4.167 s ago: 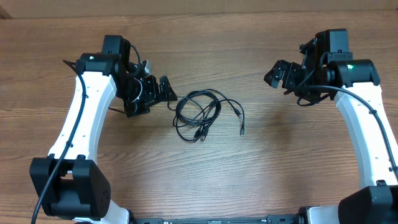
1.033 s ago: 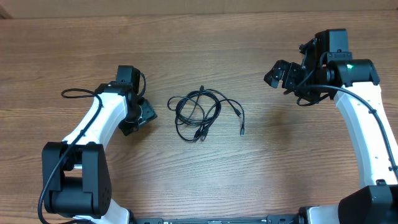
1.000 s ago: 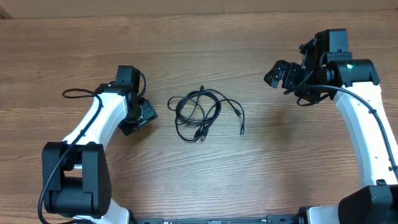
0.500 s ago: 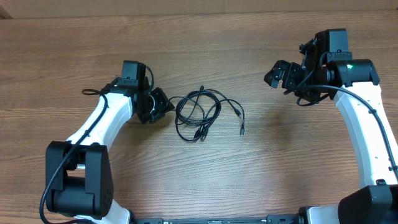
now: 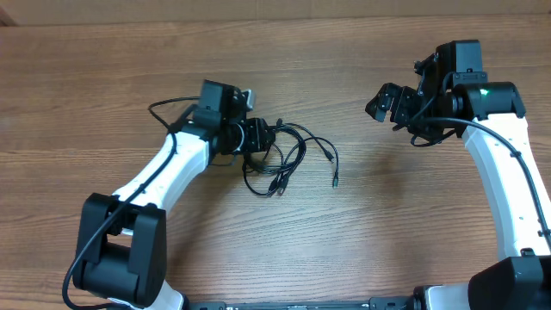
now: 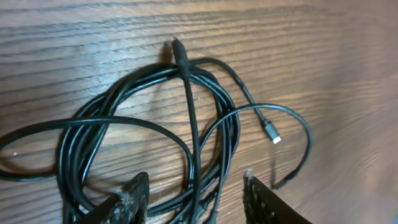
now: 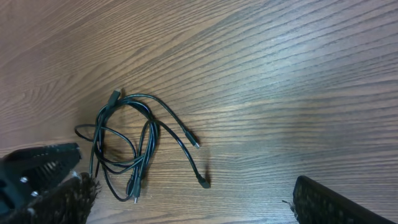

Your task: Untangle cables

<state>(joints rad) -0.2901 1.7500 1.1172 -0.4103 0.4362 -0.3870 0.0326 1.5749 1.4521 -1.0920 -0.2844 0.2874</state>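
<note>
Straddling the cables (image 5: pixel 299 153), spread and unclamped, the left tool (image 6: pixel 194 198) is nearer; the right tool (image 5: pixel 380 102) hangs wide open, well apart.

a: where do the cables (image 5: pixel 284 168) lie?
b: on the tabletop (image 5: pixel 284 258), near its middle, in one looped heap. two plug ends lie out to the heap's right.
a: and the left gripper (image 5: pixel 263 138)?
b: over the heap's left part, its jaws apart, one on each side of the strands.
a: the right gripper (image 5: pixel 386 102)?
b: well apart, to the right and farther back, above the tabletop, jaws wide apart.
</note>
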